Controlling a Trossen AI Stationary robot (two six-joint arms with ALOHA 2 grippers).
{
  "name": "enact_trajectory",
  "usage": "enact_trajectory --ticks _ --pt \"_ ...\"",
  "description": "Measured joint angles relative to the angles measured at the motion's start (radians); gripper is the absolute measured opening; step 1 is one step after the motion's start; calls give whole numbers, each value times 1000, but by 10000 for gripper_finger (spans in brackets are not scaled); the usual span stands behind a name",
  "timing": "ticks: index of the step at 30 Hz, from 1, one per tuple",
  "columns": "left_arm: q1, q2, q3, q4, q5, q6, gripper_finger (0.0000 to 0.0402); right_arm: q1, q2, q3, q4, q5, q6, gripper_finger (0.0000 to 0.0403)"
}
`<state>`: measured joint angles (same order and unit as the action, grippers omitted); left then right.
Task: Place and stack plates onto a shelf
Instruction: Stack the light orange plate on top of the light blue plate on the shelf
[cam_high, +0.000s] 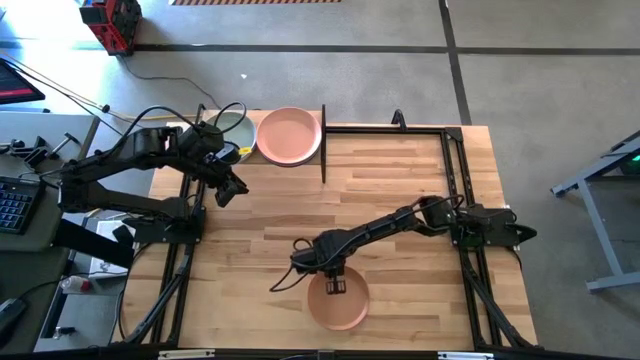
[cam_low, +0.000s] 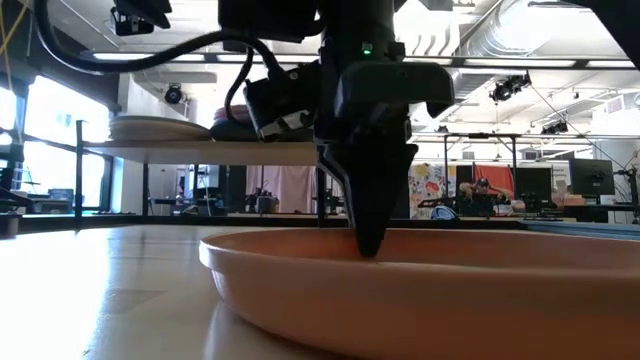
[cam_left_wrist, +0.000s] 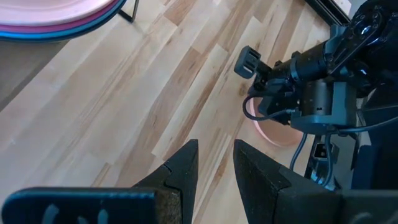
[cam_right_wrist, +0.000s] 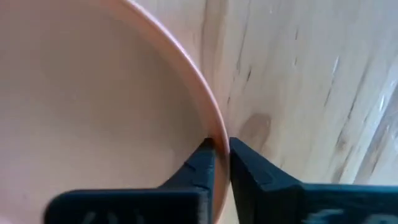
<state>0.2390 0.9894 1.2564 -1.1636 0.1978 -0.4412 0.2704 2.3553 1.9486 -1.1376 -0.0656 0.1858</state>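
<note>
big workshop room behind a wooden table (cam_high: 400, 190). the peach plate (cam_high: 338, 300) sits at the table's near edge, and the right gripper (cam_right_wrist: 221, 155) has its fingers pinched on the rim, one inside, one outside. the shelf (cam_low: 215, 151) at the far left already carries a pink plate (cam_high: 290, 136) and others. left gripper (cam_left_wrist: 214, 165) hangs near the shelf, fingers a bit apart, holding nothing. imo lift straight up first and keep the plate level, a thin rim grip can pivot easily.
</note>
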Motion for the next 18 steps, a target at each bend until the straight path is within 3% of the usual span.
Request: enact_trajectory --ticks 2,18 --pt "0 0 0 0 0 0 90 -3 -3 0 -26 -5 17 8" --pt "0 1 0 1 -1 -21 90 -29 -79 2 -114 27 50 0"
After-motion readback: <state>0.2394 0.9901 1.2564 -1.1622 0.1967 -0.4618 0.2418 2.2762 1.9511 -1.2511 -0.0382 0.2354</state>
